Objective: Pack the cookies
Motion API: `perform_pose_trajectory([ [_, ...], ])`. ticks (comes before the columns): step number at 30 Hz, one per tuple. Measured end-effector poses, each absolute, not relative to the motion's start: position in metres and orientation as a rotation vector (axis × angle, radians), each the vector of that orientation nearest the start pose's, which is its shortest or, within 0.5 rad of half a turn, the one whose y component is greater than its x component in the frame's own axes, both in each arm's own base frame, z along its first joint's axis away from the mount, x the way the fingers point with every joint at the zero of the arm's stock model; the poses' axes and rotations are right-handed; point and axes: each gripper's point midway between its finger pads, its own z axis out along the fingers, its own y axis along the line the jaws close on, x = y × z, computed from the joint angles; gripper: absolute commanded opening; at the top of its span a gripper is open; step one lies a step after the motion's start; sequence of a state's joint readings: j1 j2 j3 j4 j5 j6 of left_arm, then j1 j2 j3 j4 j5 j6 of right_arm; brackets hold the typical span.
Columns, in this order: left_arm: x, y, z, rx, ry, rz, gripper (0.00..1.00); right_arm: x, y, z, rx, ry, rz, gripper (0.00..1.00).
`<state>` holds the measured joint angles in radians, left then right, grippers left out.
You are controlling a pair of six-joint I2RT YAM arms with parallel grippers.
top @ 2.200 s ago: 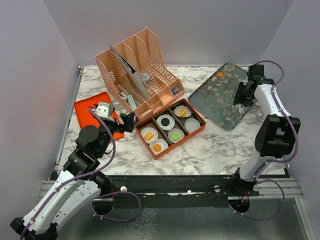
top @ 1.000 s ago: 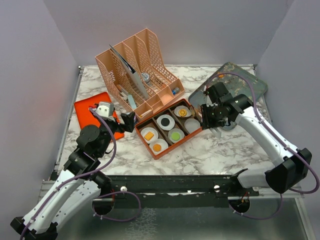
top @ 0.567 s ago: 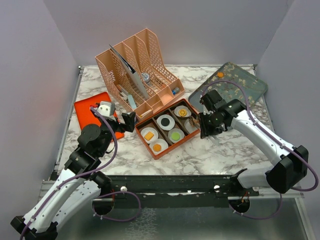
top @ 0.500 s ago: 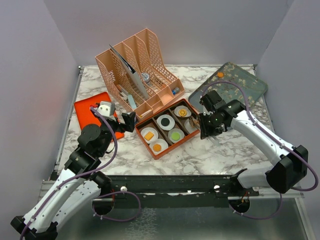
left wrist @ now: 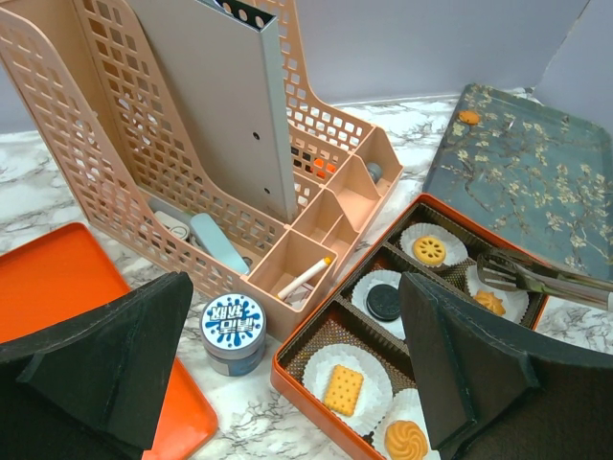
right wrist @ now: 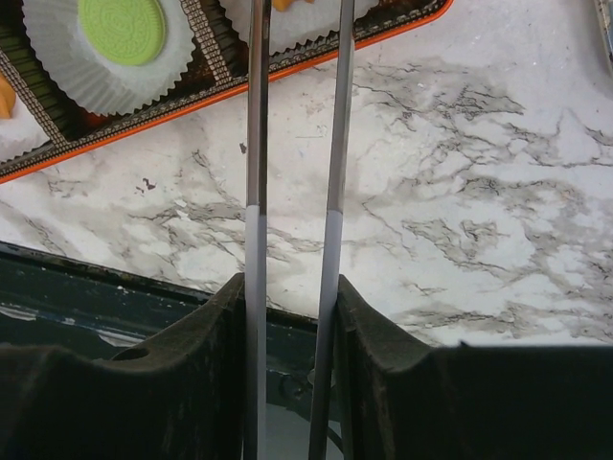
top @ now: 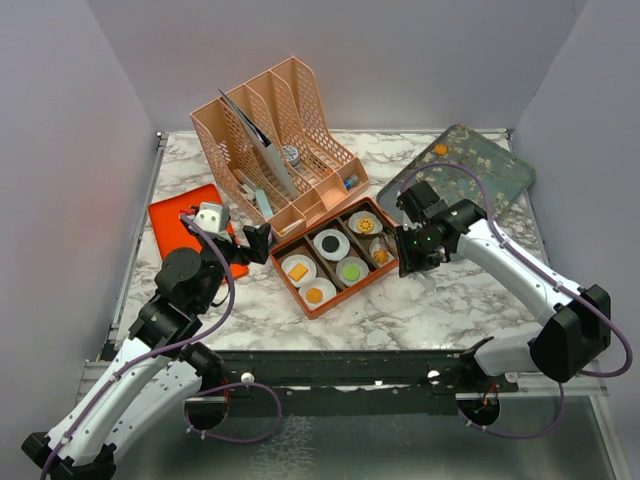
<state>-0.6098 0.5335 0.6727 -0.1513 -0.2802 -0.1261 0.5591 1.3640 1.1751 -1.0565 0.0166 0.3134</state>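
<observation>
The orange box [top: 318, 309] holds white paper cups with cookies: a yellow lattice round [top: 365, 225], a black round [top: 331, 241], a square [top: 298, 271], a green round [top: 351, 270] and an orange round [top: 314, 295]. Another orange cookie [top: 381, 255] lies in the right-hand cup; it also shows in the left wrist view [left wrist: 489, 303]. My right gripper [top: 410, 250] is shut on metal tongs [right wrist: 257, 144], whose tips [left wrist: 493, 268] sit just over that cookie. One more orange cookie [top: 440, 149] lies on the floral tray [top: 470, 195]. My left gripper [left wrist: 287, 383] is open and empty, left of the box.
A peach file organiser [top: 275, 140] stands behind the box. A flat orange lid [top: 175, 225] lies at the left. A small blue-and-white tin [left wrist: 233, 331] stands between organiser and box. The table's front edge and black rail [right wrist: 115, 287] are close below my right wrist.
My right arm has swung from the floral tray to the box with the tongs. An orange cookie now lies in the right-hand cup, which was empty. The left arm has not moved.
</observation>
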Motion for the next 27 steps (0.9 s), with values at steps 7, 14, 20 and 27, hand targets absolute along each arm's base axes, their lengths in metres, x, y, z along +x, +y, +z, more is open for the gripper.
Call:
perform_pose_trajectory([
  [7, 0.247, -0.119, 0.297, 0.165, 1.585, -0.353, 0.99, 0.215, 0.147, 0.135, -0.348, 2.814, 0.175, 0.36],
  [14, 0.247, -0.119, 0.297, 0.165, 1.585, -0.353, 0.99, 0.222, 0.142, 0.155, -0.296, 2.724, 0.164, 0.36],
  [20, 0.247, -0.119, 0.297, 0.165, 1.585, -0.353, 0.99, 0.235, 0.124, 0.163, -0.118, 2.627, 0.046, 0.38],
  [27, 0.247, -0.119, 0.297, 0.165, 1.585, -0.353, 0.99, 0.234, 0.089, 0.131, 0.142, 2.558, -0.146, 0.38],
])
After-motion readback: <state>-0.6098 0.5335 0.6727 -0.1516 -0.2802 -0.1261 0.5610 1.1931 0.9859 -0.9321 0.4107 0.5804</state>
